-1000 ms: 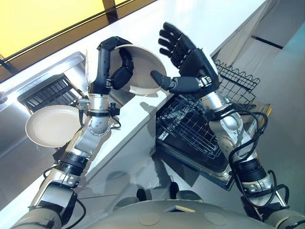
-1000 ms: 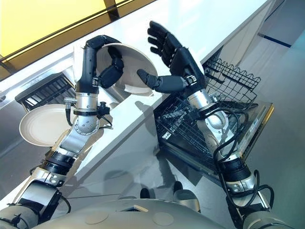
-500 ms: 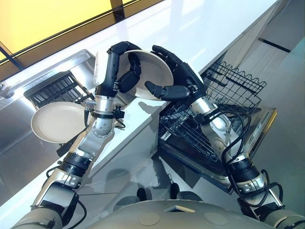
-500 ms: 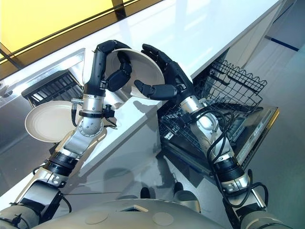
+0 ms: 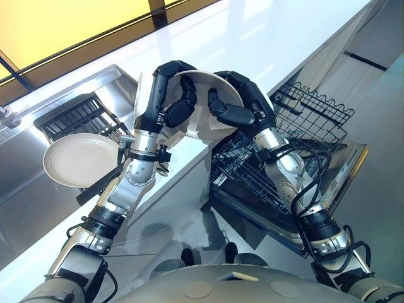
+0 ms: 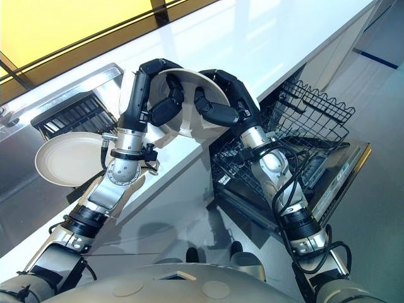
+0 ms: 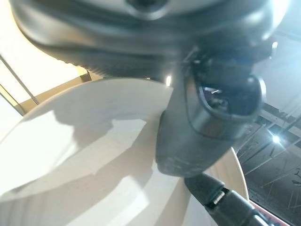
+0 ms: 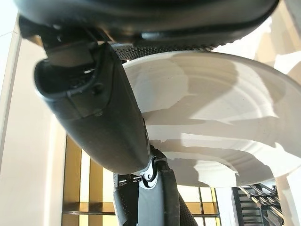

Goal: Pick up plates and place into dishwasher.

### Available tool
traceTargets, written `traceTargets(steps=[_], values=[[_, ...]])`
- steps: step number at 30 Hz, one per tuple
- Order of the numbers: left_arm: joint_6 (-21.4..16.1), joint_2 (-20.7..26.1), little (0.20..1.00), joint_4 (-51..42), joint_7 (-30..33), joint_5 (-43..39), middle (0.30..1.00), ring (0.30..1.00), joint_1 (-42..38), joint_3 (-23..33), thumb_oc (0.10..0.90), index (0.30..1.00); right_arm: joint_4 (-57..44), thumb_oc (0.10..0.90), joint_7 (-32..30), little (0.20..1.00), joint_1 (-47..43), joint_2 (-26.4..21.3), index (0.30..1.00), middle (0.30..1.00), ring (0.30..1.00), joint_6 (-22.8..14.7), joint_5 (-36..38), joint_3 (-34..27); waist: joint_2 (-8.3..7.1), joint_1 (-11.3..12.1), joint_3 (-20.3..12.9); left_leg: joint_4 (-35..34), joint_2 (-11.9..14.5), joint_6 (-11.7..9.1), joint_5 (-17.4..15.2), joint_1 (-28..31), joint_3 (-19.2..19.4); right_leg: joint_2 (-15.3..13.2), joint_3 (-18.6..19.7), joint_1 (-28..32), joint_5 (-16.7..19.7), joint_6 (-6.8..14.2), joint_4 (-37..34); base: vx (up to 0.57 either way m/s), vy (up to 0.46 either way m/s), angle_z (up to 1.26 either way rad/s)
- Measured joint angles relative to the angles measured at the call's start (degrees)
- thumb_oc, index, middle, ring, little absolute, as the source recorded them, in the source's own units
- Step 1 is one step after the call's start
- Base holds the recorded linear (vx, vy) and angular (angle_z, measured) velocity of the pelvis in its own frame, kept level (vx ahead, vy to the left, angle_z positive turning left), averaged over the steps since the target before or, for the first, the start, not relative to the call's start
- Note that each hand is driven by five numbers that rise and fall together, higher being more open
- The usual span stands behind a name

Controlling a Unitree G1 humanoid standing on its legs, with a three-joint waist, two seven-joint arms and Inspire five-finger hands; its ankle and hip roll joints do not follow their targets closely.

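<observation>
A cream plate (image 5: 201,124) is held tilted in the air over the counter's front edge, gripped by both hands. My left hand (image 5: 169,95) curls its fingers over the plate's far rim, and its thumb (image 7: 207,122) presses on the inner face (image 7: 70,165). My right hand (image 5: 247,101) hooks over the opposite rim, thumb (image 8: 99,117) on the plate's inside (image 8: 211,117). A second cream plate (image 5: 79,159) lies in the steel sink to the left. The dishwasher's black wire rack (image 5: 265,173) is pulled out below and to the right of the held plate.
A dark drying rack (image 5: 72,117) sits in the sink behind the second plate. The white counter (image 5: 265,31) runs along the back. The open dishwasher door (image 5: 344,180) juts out under the wire rack, with grey floor (image 5: 177,221) in front.
My right hand, open beside the plate a second ago, has closed over its rim. My left hand and the plate have shifted slightly right, towards the dishwasher rack.
</observation>
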Motion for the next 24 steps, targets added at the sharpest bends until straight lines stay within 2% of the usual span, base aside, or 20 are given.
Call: traceTargets(steps=[2,3,4,10,14,19,24], values=[[0.0,0.0,0.200,0.0,0.0,-0.1,0.300,0.300,0.0,0.0,0.100,0.300,0.1,0.100,-0.1,0.200,0.0,0.0,0.300,0.300,0.300,-0.1,0.0,0.0,0.01,0.0,0.0,0.0,0.0,0.0,0.0,0.0,0.0,0.0,0.0,0.0,0.0,0.0,0.0,0.00,0.000,0.00],[0.0,0.0,0.529,0.0,-0.2,-0.5,0.582,0.582,0.0,0.0,0.429,0.582,0.2,0.100,-0.3,0.200,0.0,0.0,0.300,0.300,0.300,-0.3,0.0,0.0,0.00,0.0,0.0,0.0,0.0,0.0,0.0,0.0,0.0,0.0,0.0,0.0,0.0,0.0,0.0,0.00,0.000,0.00],[0.0,0.0,0.900,0.0,-0.5,-0.8,0.900,0.900,0.0,0.0,0.800,0.900,0.2,0.100,-0.5,0.200,0.0,0.0,0.300,0.300,0.300,-0.3,0.0,0.0,0.00,0.0,0.0,0.0,0.0,0.0,0.0,0.0,-0.1,0.0,-0.1,0.0,0.0,0.0,0.0,0.00,0.000,0.00],[-0.3,-0.1,0.900,-0.1,-4.4,-8.2,0.900,0.900,0.0,0.1,0.800,0.900,0.2,0.100,-2.4,0.200,-0.1,-1.3,0.300,0.300,0.300,-0.4,0.1,-0.2,0.01,0.1,0.2,0.0,0.0,0.0,0.0,0.0,-0.3,0.0,-0.2,0.1,0.0,0.0,0.0,0.00,0.000,0.00],[0.3,-0.1,0.900,-0.1,-5.1,-14.4,0.900,0.900,0.0,2.2,0.800,0.900,0.2,0.100,-4.3,0.200,-0.2,-2.0,0.300,0.300,0.300,-0.5,0.1,-3.3,0.03,0.1,1.0,0.0,0.0,0.0,0.2,0.0,-0.8,0.0,-0.3,0.3,-0.1,0.1,0.0,0.00,-0.010,0.04],[2.0,0.3,0.900,-0.1,-5.0,-15.0,0.900,0.900,-0.4,5.9,0.800,0.900,0.3,0.100,-7.0,0.200,-0.5,-4.2,0.300,0.300,0.300,-1.4,-0.2,-7.2,0.10,0.8,1.7,0.0,0.0,-0.1,0.3,-0.3,-1.2,0.0,-0.4,0.3,-0.2,-0.2,0.0,-0.02,-0.010,0.05],[3.9,3.4,0.900,-0.1,-4.7,-15.2,0.900,0.900,-1.8,8.8,0.800,0.900,0.6,0.100,-9.4,0.200,-2.1,-6.4,0.300,0.300,0.300,-2.1,-2.2,-9.5,0.15,0.9,1.9,0.0,0.1,-0.2,0.4,-0.5,-2.2,0.0,-1.4,0.5,-0.4,-0.2,0.0,-0.02,-0.014,0.10]])
